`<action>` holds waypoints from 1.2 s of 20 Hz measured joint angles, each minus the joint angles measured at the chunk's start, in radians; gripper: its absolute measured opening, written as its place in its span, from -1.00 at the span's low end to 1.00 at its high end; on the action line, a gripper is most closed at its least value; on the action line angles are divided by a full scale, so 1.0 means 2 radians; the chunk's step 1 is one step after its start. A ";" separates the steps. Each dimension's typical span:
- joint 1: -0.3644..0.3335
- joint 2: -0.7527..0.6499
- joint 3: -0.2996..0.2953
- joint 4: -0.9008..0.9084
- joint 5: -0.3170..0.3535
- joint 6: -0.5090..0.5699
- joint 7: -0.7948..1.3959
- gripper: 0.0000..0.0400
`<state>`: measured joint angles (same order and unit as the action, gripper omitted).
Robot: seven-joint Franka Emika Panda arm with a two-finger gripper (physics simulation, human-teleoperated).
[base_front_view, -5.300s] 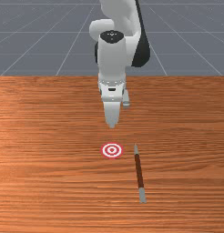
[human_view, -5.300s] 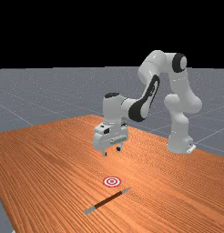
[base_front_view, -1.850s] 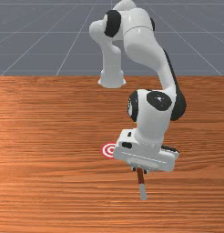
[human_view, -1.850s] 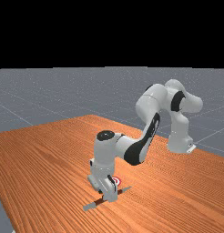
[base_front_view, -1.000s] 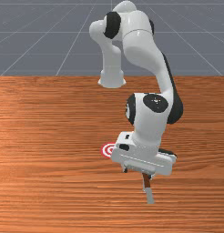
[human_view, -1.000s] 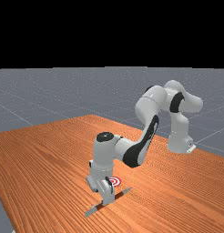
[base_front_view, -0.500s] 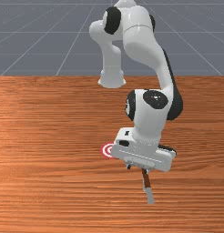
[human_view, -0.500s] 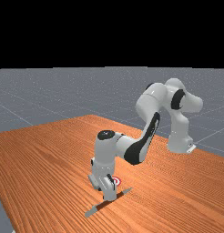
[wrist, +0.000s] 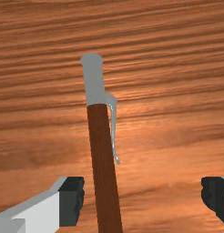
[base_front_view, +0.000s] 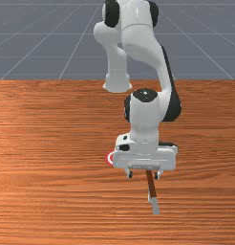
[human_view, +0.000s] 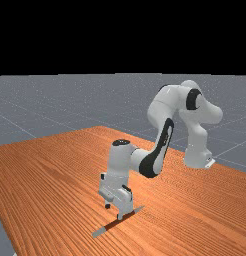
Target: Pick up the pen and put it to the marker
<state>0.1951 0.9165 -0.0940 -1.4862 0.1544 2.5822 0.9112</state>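
Over the brown pen (base_front_view: 150, 183) stands my gripper (base_front_view: 143, 175), fingers wide apart, in the front view. In the wrist view, the pen (wrist: 104, 173) runs between the fingertips of the gripper (wrist: 143, 200) without touching either, nearer to one; this is the finger on the front view's right. The pen's grey cap end and thin clip point away from the hand. In the far view the pen (human_view: 106, 229) lies on the table, its middle partly behind a finger. The red-and-white marker (base_front_view: 109, 158) is mostly hidden by the hand in the front view.
Orange-brown table wood (base_front_view: 52, 191) surrounds the pen and marker. The arm's base (base_front_view: 117, 82) stands at the table's back in the front view. Bare wood extends on the front view's left of the marker.
Over the last half second my hand has turned, risen a little and moved toward the front view's left. Compared with the oldest frames, the pen's cap end has shifted toward the front view's right.
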 joint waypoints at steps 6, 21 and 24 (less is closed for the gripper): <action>0.022 0.017 0.001 -0.001 -0.032 -0.001 -0.034 1.00; 0.029 -0.090 -0.038 -0.198 -0.050 0.080 -0.032 -0.47; 0.021 -0.116 -0.054 -0.254 -0.053 0.121 -0.035 -0.47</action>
<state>0.2373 0.6848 -0.2026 -1.9937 0.0481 2.8236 0.8411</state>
